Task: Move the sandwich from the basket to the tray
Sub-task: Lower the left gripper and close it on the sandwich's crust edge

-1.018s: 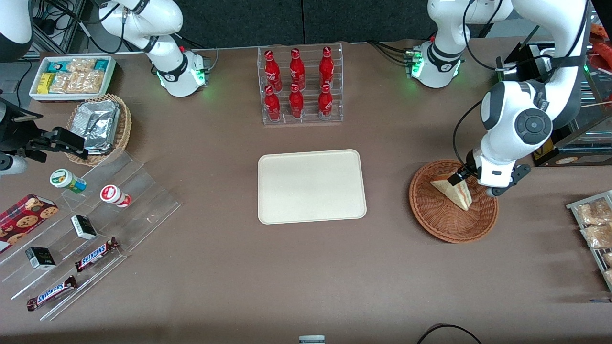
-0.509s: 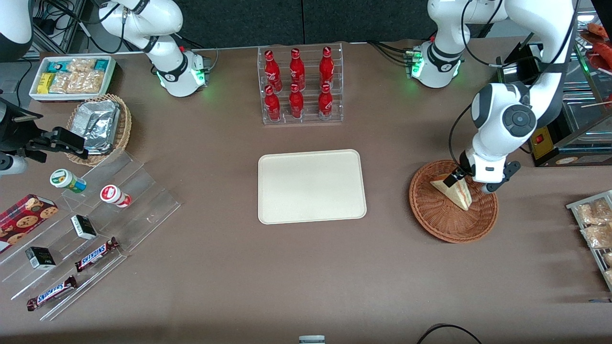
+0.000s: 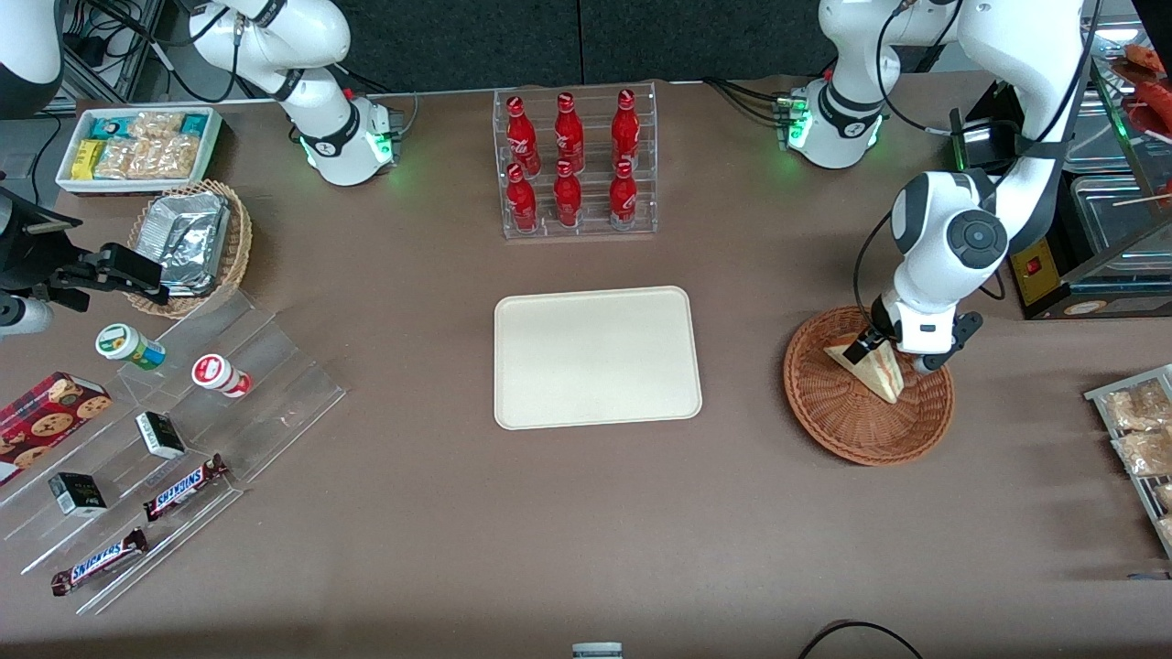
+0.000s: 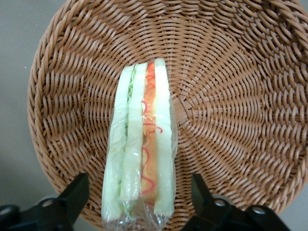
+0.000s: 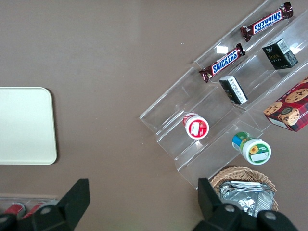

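Note:
The sandwich (image 3: pixel 877 372) is a pale bread wedge in clear wrap, lying on edge in the reddish-brown wicker basket (image 3: pixel 851 430) toward the working arm's end of the table. My left gripper (image 3: pixel 893 357) hangs over the basket, open. Its black fingers (image 4: pixel 72 198) stand one on each side of the sandwich (image 4: pixel 142 154), with a gap showing between each finger and the bread. Red and green filling runs along the sandwich's upper edge, and woven basket (image 4: pixel 231 96) shows all round it. The cream tray (image 3: pixel 595 357) lies bare at the table's middle, beside the basket; its corner (image 5: pixel 24 125) shows in the right wrist view.
A clear rack of red bottles (image 3: pixel 572 165) stands farther from the front camera than the tray. A wire rack of packaged snacks (image 3: pixel 1135 430) lies at the working arm's table edge, and a metal display case (image 3: pixel 1108 229) stands near the basket. A stepped acrylic stand (image 3: pixel 165 439) sits toward the parked arm's end.
The left arm's wrist has come down lower over the basket and the gripper has shifted slightly toward the tray, staying open about the sandwich. The sandwich has not moved.

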